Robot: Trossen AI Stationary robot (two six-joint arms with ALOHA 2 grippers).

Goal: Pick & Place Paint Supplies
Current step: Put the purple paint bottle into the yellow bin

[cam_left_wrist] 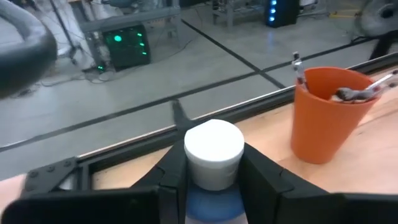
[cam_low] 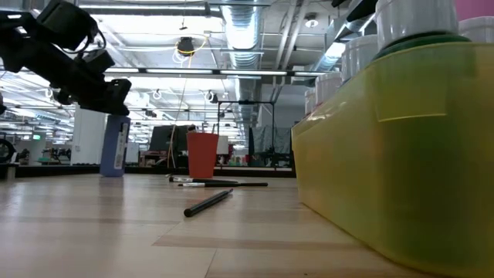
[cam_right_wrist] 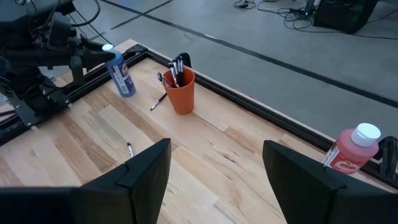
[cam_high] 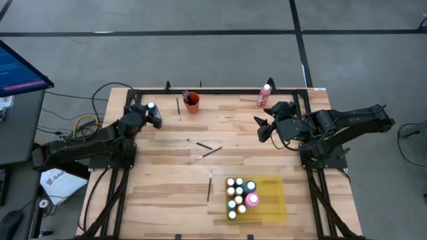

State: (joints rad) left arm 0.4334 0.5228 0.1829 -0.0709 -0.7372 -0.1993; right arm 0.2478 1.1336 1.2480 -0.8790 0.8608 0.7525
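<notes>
Wooden slatted tabletop [cam_high: 167, 200] is carrying a flat yellow plastic tray [cam_high: 270, 203] already holding several white-capped bottles. Left gripper [cam_left_wrist: 211, 180] is pinching a blue white-capped paint bottle [cam_left_wrist: 213, 165] at the far left corner; right gripper [cam_right_wrist: 214, 171] is waiting, spread, mid-right. Remaining: a pink bottle [cam_high: 264, 95] at the far edge and thin dark brushes [cam_high: 203, 149] lying loose mid-table.

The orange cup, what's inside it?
The orange cup holds several dark paintbrushes standing up, tips poking above the rim. Their lower ends and the cup's bottom are hidden by its wall.
</notes>
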